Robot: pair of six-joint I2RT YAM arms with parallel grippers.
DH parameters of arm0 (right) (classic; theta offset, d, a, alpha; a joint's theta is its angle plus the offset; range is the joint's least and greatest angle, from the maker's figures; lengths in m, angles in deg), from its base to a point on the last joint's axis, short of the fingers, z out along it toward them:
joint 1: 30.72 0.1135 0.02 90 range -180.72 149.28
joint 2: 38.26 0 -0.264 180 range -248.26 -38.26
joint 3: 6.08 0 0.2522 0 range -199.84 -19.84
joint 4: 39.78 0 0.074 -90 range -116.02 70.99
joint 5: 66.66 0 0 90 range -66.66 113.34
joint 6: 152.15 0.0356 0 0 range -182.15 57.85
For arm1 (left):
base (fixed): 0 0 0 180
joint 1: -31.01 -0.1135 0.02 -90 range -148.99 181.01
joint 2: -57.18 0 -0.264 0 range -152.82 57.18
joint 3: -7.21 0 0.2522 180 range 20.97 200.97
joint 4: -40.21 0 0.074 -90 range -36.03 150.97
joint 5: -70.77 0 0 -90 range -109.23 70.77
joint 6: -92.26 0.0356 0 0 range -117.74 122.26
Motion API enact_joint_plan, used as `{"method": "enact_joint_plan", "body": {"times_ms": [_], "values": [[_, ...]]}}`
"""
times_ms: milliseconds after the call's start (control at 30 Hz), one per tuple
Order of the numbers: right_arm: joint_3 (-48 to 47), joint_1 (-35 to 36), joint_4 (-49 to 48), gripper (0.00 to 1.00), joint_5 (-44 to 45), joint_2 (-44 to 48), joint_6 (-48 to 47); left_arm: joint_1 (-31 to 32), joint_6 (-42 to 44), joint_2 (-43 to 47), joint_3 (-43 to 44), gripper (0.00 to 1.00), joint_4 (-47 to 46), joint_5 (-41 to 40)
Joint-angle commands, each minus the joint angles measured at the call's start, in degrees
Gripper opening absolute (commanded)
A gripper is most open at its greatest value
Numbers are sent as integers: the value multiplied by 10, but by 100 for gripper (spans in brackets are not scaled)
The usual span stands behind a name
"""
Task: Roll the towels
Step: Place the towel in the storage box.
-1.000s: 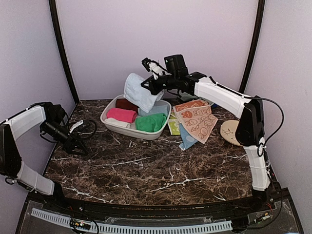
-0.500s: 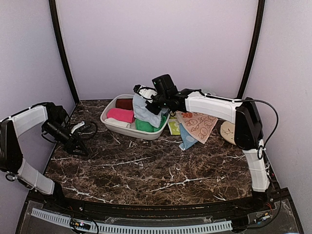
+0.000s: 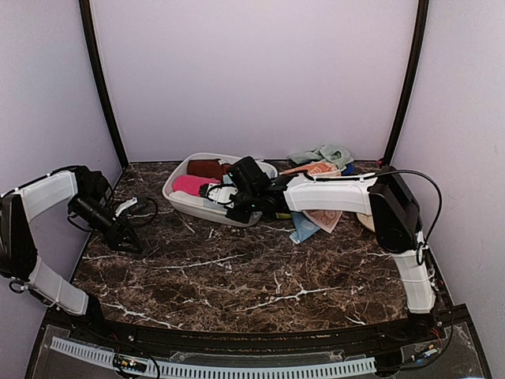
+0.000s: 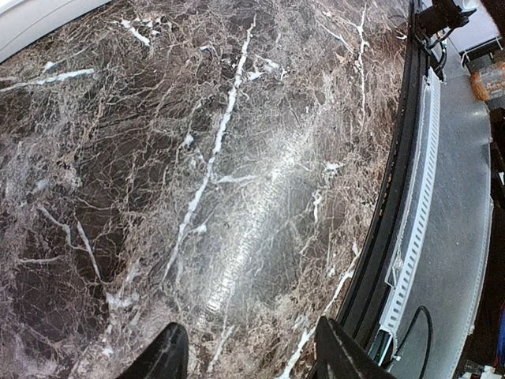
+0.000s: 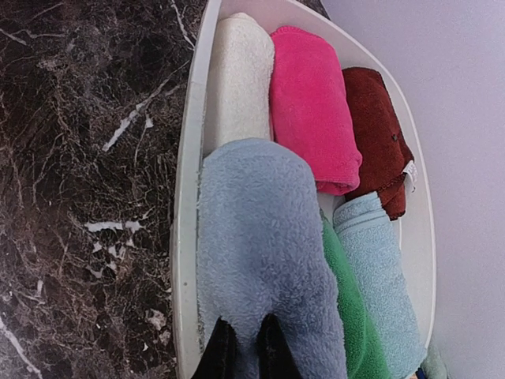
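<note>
Right wrist: my right gripper (image 5: 245, 353) clamps blue towel (image 5: 260, 237) in basin (image 5: 186, 197), arm outstretched low. Left gripper (image 4: 248, 359) jaws apart by worktop's (image 4: 237, 158) left edge.

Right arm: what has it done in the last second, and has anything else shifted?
The right tool, shut on the rolled pale blue towel, came down from above the basin and lowered the roll into it, not yet released. The left tool stayed open above the table; the pink towel and dark red towel did not move.
</note>
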Motion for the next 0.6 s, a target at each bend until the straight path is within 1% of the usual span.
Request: {"method": "enact_joint_plan", "body": {"times_ms": [0,133,267,467,567], "values": [[-27,-3,31,0,-38,-26,18,-3,-6,-3,-2,56,1,-2],[-95,-17,99,0,-68,-86,42,-3,-5,0,-6,56,-2,-3],[-145,-41,145,0,-126,-128,80,-4,-4,2,-11,56,-5,-9],[-161,-70,178,0,-189,-160,116,-4,-3,0,-8,56,-8,-16],[-151,-88,174,0,-218,-162,135,-4,-6,-4,-7,56,-11,-16]]}}
